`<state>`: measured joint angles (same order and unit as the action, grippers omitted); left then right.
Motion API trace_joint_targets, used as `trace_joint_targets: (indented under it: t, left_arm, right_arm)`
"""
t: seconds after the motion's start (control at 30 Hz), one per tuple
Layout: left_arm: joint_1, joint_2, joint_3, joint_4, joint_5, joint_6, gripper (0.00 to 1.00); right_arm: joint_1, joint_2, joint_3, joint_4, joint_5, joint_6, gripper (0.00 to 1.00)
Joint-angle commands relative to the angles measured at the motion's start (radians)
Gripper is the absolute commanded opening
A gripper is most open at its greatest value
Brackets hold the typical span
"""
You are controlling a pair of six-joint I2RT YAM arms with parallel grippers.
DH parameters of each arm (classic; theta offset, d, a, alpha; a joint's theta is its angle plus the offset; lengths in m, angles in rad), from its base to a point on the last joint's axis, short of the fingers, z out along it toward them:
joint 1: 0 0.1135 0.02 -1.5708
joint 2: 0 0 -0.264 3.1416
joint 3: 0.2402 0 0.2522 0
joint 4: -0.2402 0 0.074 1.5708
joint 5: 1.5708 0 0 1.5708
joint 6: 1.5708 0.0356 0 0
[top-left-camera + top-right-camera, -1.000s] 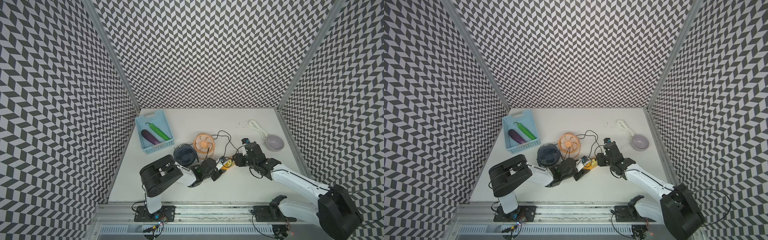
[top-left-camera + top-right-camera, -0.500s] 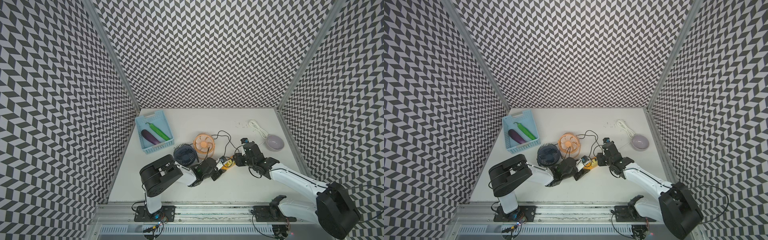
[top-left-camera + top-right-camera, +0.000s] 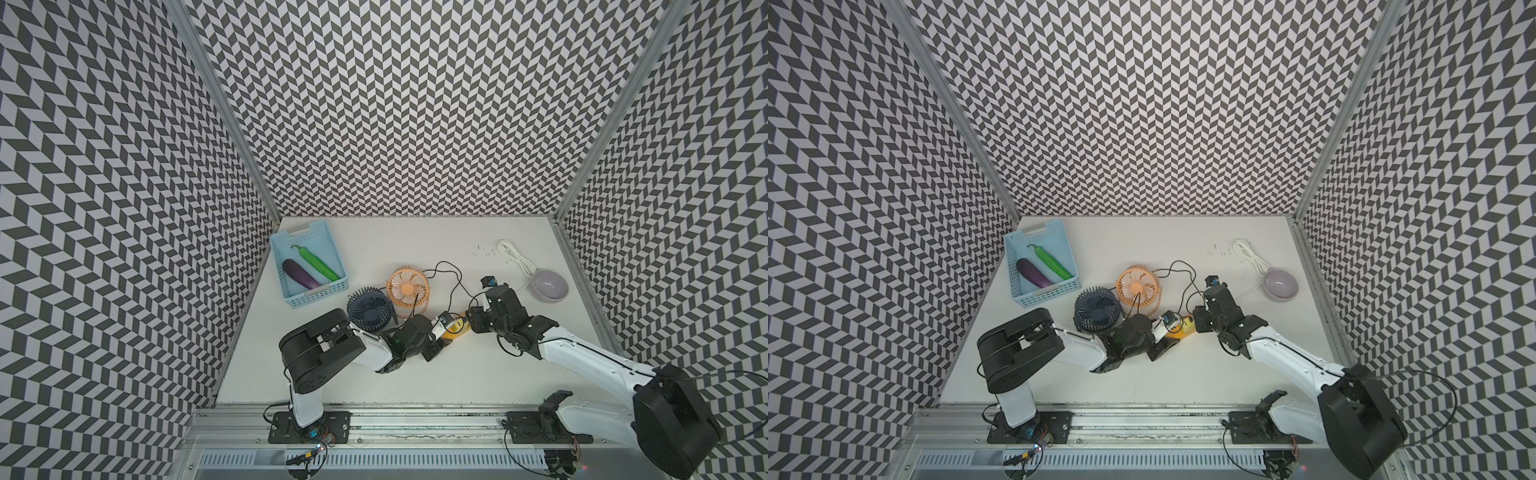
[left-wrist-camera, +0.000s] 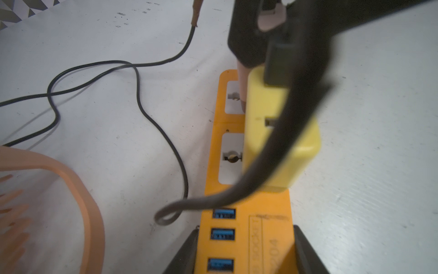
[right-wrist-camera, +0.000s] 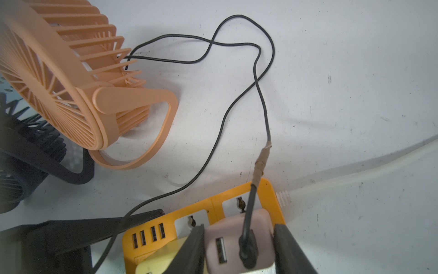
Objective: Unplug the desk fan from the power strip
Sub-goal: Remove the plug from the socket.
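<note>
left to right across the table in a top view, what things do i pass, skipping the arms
blue basket → navy desk fan → orange desk fan → power strip → purple bowl; the white cord coil overlaps the bowl's span, so it is left out.

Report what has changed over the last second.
The right gripper closed on the pink adapter seated on the power strip; its arm barely shifted. The left gripper stayed clamped on the strip's USB end. The orange fan, dark blue fan, basket and bowl did not move.
</note>
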<state>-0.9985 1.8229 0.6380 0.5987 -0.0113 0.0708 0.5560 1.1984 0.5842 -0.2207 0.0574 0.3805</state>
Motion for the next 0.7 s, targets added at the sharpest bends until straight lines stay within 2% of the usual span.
trace_joint_targets:
  t: [0.0,0.13,0.67]
  left_arm:
    - [0.005,-0.011,0.002,-0.040,0.014,-0.004,0.19]
    - [0.007,-0.014,-0.005,-0.033,0.019,-0.009,0.19]
    - [0.009,-0.015,-0.006,-0.025,0.030,-0.019,0.19]
  right_arm:
    - [0.020,-0.025,-0.024,0.057,-0.043,0.010,0.38]
    - [0.013,-0.027,-0.036,0.067,-0.011,0.040,0.38]
    - [0.016,-0.047,-0.081,0.123,-0.025,0.061,0.32]
